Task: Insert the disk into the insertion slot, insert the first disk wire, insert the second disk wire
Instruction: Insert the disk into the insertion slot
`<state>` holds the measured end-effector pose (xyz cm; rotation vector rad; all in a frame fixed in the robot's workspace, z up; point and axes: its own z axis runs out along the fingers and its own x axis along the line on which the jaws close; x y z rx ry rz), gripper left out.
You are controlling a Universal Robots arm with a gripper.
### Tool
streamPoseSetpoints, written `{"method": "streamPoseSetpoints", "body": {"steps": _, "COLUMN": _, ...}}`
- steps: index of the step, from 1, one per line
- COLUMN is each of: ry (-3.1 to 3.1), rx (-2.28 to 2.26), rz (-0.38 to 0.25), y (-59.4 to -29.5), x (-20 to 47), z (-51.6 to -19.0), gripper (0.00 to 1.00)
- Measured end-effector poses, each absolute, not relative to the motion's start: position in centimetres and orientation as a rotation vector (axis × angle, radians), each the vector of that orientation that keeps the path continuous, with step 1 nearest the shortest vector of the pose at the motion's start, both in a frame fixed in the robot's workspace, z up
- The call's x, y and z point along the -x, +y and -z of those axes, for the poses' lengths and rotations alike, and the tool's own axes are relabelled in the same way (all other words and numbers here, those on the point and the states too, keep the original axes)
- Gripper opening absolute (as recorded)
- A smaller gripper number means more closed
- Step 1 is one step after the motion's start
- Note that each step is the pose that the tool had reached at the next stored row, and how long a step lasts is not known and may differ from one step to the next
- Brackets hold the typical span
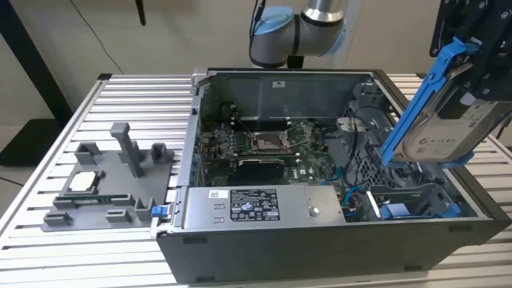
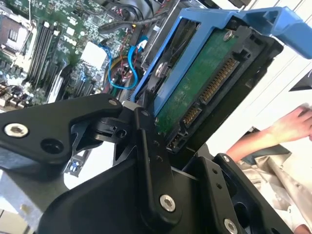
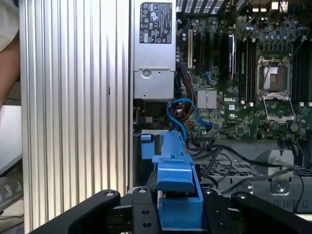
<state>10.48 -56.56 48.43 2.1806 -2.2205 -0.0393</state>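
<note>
1. One step of the three is under way and none is finished, as I judge it. The disk [image 1: 438, 129] hangs at the upper right of the exterior view, tilted on edge above the right-hand end of the open computer case [image 1: 320, 252], and it touches nothing below it.
2. The end effector [image 3: 178, 202] is clamped on the disk's blue carrier frame [image 1: 418, 99]. In the first wrist view its black fingers [image 3: 141, 207] press the frame from either side.
3. The insertion slot [image 1: 416, 193], a grey bay edged in blue at the lower right of the exterior view, lies below the disk and apart from it.
4. Both wires are left to do, by my reckoning. The disk's green circuit board [image 2: 195, 87] shows its connector [image 2: 214, 83] bare, and thin blue cables [image 2: 122, 73] lie loose inside the case near the motherboard [image 1: 264, 144].
5. As for writing, a white label with dark print sits on the disk's silver face, and I cannot make the print out. A larger black-and-white label [image 1: 254, 204] sits on the power supply [image 1: 328, 201] at the lower middle of the exterior view.
6. At the exterior view's left, a grey fixture [image 1: 112, 192] rests on the slatted worktop [image 1: 48, 252]. A person's arm [image 2: 273, 131] shows past the disk in the second wrist view.
</note>
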Motion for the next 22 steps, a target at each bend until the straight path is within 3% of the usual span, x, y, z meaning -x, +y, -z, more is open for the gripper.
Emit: {"method": "streamPoseSetpoints", "body": {"steps": 22, "ry": -2.224, "rx": -2.184, "rz": 0.032, "y": -56.6, "x": -10.5, "z": -46.0, "gripper": 0.0}}
